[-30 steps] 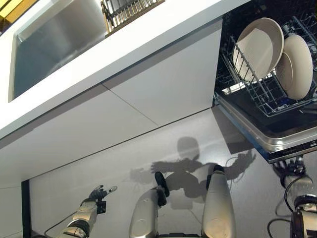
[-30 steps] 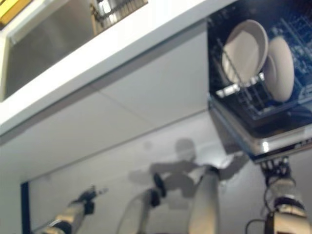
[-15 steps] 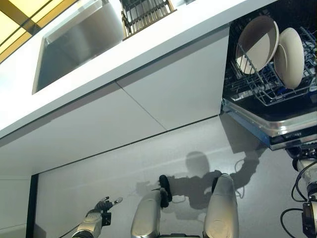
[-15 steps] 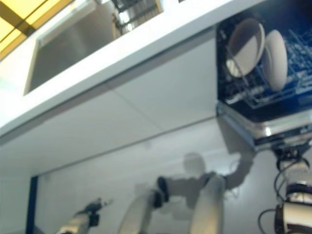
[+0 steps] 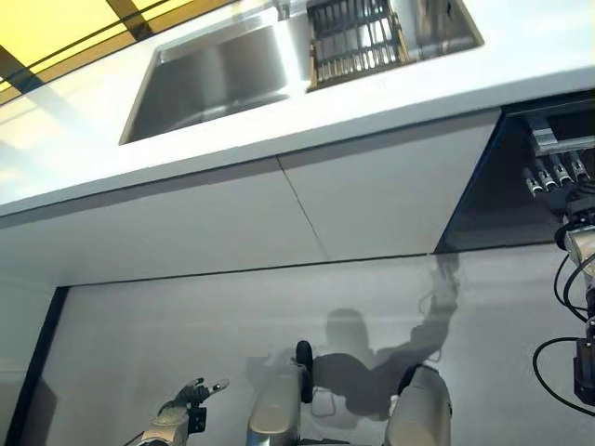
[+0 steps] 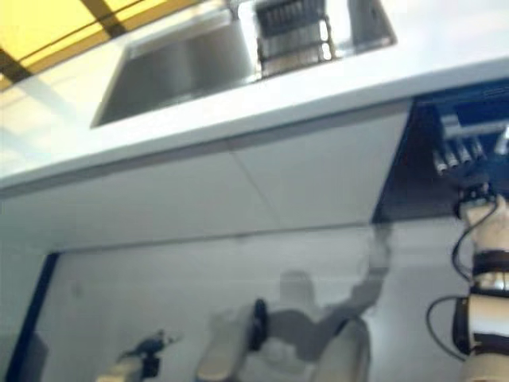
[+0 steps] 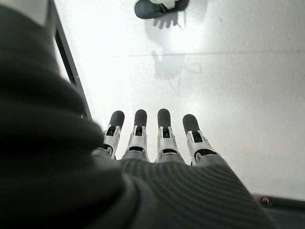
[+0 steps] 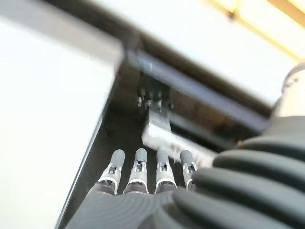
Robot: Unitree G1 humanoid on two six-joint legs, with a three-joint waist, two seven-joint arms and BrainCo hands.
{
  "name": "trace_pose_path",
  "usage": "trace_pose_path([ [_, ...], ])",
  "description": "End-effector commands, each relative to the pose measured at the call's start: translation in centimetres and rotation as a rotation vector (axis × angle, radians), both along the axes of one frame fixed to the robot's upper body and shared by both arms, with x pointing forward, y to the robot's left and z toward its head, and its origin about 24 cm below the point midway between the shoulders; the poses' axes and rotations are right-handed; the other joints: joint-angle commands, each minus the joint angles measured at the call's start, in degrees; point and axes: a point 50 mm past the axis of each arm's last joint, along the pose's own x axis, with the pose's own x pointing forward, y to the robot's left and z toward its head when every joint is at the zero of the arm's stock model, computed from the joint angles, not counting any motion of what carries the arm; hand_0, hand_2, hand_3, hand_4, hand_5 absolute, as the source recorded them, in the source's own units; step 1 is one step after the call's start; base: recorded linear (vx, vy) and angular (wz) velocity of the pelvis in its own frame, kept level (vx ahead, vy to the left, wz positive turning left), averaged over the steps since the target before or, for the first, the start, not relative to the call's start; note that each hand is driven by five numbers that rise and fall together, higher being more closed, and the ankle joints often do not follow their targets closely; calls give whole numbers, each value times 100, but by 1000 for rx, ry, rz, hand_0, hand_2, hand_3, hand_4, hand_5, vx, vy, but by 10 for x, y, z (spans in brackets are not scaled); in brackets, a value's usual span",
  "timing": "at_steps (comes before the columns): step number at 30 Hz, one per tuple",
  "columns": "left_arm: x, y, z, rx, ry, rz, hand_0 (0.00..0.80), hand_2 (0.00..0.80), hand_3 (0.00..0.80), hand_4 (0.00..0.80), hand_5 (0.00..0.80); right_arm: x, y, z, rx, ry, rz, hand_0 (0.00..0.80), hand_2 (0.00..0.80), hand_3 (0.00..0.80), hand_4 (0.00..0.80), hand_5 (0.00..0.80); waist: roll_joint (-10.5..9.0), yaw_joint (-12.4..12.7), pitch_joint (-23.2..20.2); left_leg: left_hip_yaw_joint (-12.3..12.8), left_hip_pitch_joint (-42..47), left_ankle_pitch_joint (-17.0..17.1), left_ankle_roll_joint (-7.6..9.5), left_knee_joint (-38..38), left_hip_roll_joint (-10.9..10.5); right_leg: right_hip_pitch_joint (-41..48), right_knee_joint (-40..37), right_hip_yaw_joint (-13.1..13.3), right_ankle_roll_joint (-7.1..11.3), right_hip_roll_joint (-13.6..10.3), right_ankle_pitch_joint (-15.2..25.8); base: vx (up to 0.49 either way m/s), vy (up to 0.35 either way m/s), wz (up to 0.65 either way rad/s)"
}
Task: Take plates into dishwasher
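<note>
No plate shows in any view. The dishwasher (image 5: 502, 200) is shut, its dark door under the right end of the counter, with a silver handle (image 5: 555, 144) at its top. My right hand (image 5: 556, 175) is raised at that door, fingers straight and pointing up at the handle, holding nothing. In the right wrist view its fingers (image 8: 138, 169) are straight in front of the dark door and the silver handle (image 8: 164, 136). My left hand (image 5: 192, 398) hangs low at the lower left, open and empty; its fingers (image 7: 162, 129) are straight over the white floor.
A white counter (image 5: 279, 121) runs across the top with a steel sink (image 5: 214, 79) and a dark dish rack (image 5: 353, 42) in it. White cabinet fronts (image 5: 232, 218) stand to the left of the dishwasher. The light floor (image 5: 232, 325) lies below.
The camera has swung, so the sink is in fuller view. The pulled-out rack with two plates no longer shows. My right hand has risen from under the door to the shut door's handle.
</note>
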Motion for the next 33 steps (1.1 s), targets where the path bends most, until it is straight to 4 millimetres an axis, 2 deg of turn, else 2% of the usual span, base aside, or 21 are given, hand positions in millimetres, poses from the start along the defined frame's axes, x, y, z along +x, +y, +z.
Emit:
trace_pose_path([
  [1,6,30,12,127,6,-8,0,0,0,0,0,20,21,29,-215,-26,81,0,0,0,0,0,-553,35,-381,218,171,58,223,-243,-97,864,-1109,121,-224,547,452,-36,-122,6],
  [4,1,37,12,156,3,55,0,0,0,0,0,7,20,-33,-393,262,141,0,0,0,0,0,-752,56,-528,257,336,435,110,-883,47,1220,-1872,37,-227,826,676,-26,-155,1],
  [6,-4,37,10,153,3,92,0,0,0,0,0,-3,23,-67,-484,391,199,0,0,0,0,0,-835,97,-635,340,320,712,1,-1173,191,1468,-2294,-37,-262,1001,799,-26,-126,2],
  [7,-5,36,9,145,0,95,0,0,0,0,0,-5,29,-79,-504,426,235,0,0,0,0,0,-852,129,-666,409,277,915,-71,-1321,270,1587,-2451,-65,-269,1091,823,-50,-96,5],
  [8,-5,32,7,132,-11,97,0,0,0,0,0,-9,46,-102,-536,453,321,0,0,0,0,0,-871,186,-701,451,195,1375,-217,-1527,422,1837,-2733,-93,-310,1272,887,-83,-64,14],
  [9,-5,29,6,124,-19,100,0,0,0,0,0,-11,54,-112,-543,467,359,0,0,0,0,0,-886,198,-706,435,163,1445,-238,-1491,454,1900,-2786,-104,-325,1310,897,-129,-53,24],
  [11,-1,24,6,109,-30,84,0,0,0,0,0,-22,75,-145,-564,520,438,0,0,0,0,0,-991,137,-757,567,196,1158,-154,-1138,443,1913,-2845,-185,-346,1258,932,-170,-5,26],
  [12,2,18,4,98,-26,55,0,0,0,0,0,-38,87,-171,-531,567,460,0,0,0,0,0,-1094,67,-810,642,295,902,-76,-867,383,1899,-2837,-234,-342,1164,948,-204,38,20],
  [14,3,7,0,74,0,-2,0,0,0,0,0,-74,99,-214,-550,696,505,0,0,0,0,0,-1235,-38,-930,717,412,613,6,-309,326,1857,-2938,-270,-335,1027,1093,-201,55,43],
  [16,1,-10,-6,14,63,-75,0,0,0,0,0,-115,111,-253,-529,843,523,0,0,0,0,0,-1308,-187,-1063,733,696,307,103,-65,240,1803,-3082,-236,-261,915,1295,-170,171,75],
  [17,-3,-17,-10,-26,122,-114,0,0,0,0,0,-130,118,-266,-533,911,518,0,0,0,0,0,-1278,-266,-1141,748,944,185,134,-319,203,1793,-3138,-214,-207,906,1358,-104,258,46],
  [18,-10,-24,-14,-64,197,-159,0,0,0,0,0,-144,125,-278,-617,982,542,0,0,0,0,0,-1216,-323,-1220,737,1100,123,160,-744,164,1817,-3212,-207,-129,910,1410,-42,236,30],
  [20,-18,-32,-18,-85,289,-215,0,0,0,0,0,-164,136,-294,-714,1083,591,0,0,0,0,0,-1139,-385,-1365,869,1285,130,200,-1312,130,1820,-3361,-241,14,879,1550,-38,195,50],
  [23,-30,-41,-23,-92,336,-274,0,0,0,0,0,-192,145,-310,-731,1282,538,0,0,0,0,0,-1099,-381,-1509,767,1432,-25,299,-1482,-65,1879,-3565,-239,120,847,1654,-26,147,42],
  [25,-35,-47,-26,-94,312,-279,0,0,0,0,0,-208,149,-316,-899,1342,651,0,0,0,0,0,-1066,-334,-1581,753,1475,-84,372,-1551,-152,1908,-3646,-250,185,813,1716,-39,109,4],
  [27,-41,-53,-28,-126,316,-280,0,0,0,0,0,-207,164,-319,-1085,1292,818,0,0,0,0,0,-1056,-271,-1633,730,1491,-113,419,-1607,-222,1939,-3725,-284,238,784,1770,-57,85,-10],
  [33,-41,-46,-26,-87,315,-294,0,0,0,0,0,-212,177,-323,-999,1309,930,0,0,0,0,0,-1152,-244,-1723,744,1535,-189,492,-1634,-309,1950,-3756,-232,313,757,1812,-14,21,-4],
])
